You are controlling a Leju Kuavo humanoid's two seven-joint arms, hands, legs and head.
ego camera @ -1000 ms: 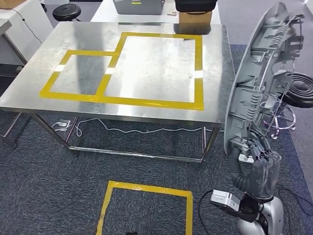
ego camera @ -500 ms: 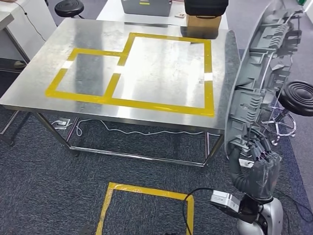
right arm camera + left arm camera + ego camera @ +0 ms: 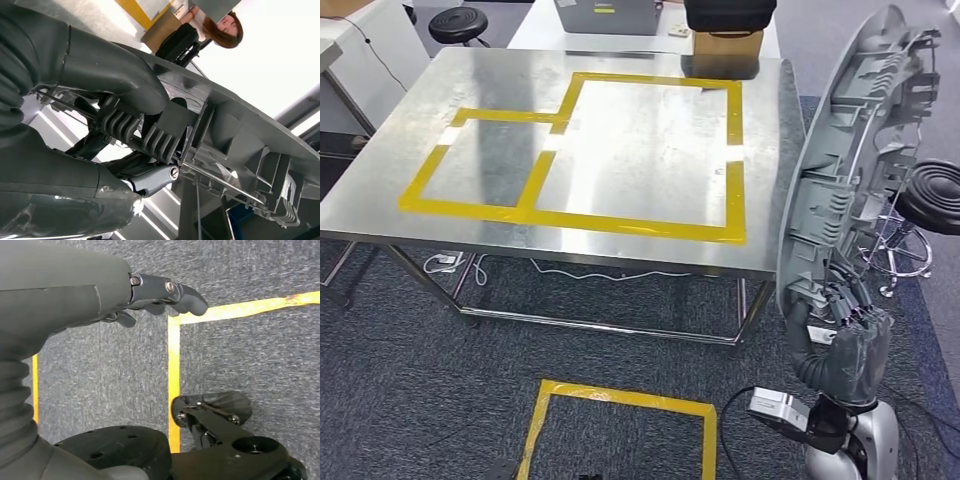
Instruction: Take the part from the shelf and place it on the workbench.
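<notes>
Camera view shifted; workbench (image 3: 410, 180) now slightly nearer, lower in frame.

- A workshop or robot test lab.
- Steel bench (image 3: 410, 195) marked with yellow tape squares (image 3: 569, 215).
- Grey carpet floor (image 3: 395, 380) with a taped box (image 3: 622, 400).
- Black round stools (image 3: 935, 185) and cables (image 3: 546, 262).

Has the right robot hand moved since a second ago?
No: the right robot hand holds the part beside the workbench's right edge as before; only the camera swayed.
</notes>
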